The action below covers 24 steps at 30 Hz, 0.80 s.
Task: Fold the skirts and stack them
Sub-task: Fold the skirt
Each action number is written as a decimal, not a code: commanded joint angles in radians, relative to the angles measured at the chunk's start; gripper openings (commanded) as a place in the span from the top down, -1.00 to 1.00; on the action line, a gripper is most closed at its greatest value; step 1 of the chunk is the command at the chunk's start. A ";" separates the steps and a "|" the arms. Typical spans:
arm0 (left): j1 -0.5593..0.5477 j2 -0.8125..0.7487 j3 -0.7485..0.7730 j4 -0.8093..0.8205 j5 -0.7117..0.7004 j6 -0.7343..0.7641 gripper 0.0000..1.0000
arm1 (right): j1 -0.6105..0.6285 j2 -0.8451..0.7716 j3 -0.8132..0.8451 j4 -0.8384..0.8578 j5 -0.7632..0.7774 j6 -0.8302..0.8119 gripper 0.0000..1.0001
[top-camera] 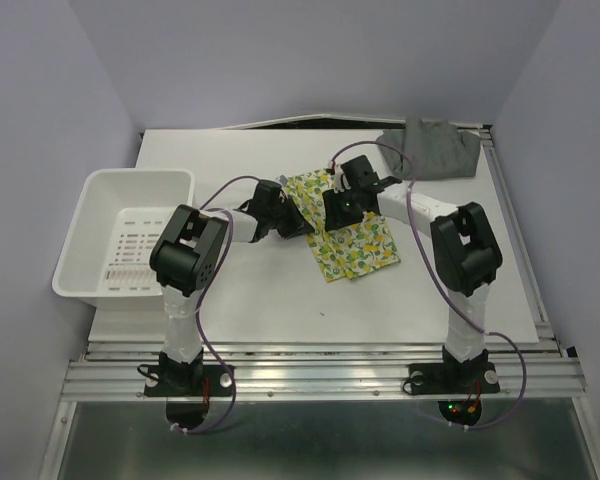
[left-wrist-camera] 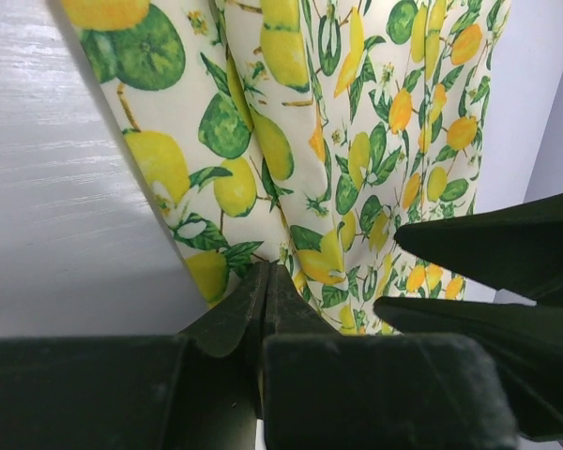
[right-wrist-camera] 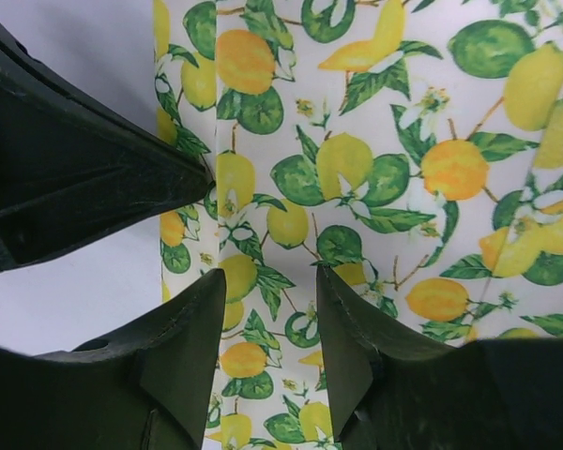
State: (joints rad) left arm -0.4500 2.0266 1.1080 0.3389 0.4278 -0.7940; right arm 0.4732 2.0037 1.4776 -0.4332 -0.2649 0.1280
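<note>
The lemon-print skirt (top-camera: 358,243) lies in folds in the middle of the table and fills the left wrist view (left-wrist-camera: 338,141) and the right wrist view (right-wrist-camera: 385,159). My left gripper (top-camera: 300,218) is at the skirt's left edge, jaws pressed together on the cloth there (left-wrist-camera: 266,274). My right gripper (top-camera: 330,226) hovers just to its right, open, with its fingers (right-wrist-camera: 192,328) straddling the printed cloth and nothing between them (right-wrist-camera: 267,300). The grey skirt (top-camera: 432,150) lies crumpled at the back right corner, apart from both grippers.
A white perforated basket (top-camera: 140,177) stands at the table's left edge. The two grippers are close together: the right one's fingers (left-wrist-camera: 488,244) show in the left wrist view, and the left one's finger (right-wrist-camera: 84,159) in the right wrist view.
</note>
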 commanded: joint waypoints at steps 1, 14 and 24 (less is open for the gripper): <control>0.000 0.020 0.027 -0.051 -0.050 0.036 0.95 | 0.033 0.029 0.030 0.028 -0.008 0.005 0.03; -0.003 0.023 0.004 -0.037 -0.046 0.032 0.95 | 0.054 0.101 0.128 0.001 0.013 0.018 0.12; -0.003 0.026 0.006 -0.034 -0.041 0.032 0.95 | 0.064 0.115 0.185 -0.059 -0.013 0.010 0.06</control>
State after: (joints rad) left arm -0.4500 2.0285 1.1149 0.3328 0.4202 -0.7921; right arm 0.5190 2.1002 1.6154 -0.4652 -0.2676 0.1390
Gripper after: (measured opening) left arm 0.086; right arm 0.479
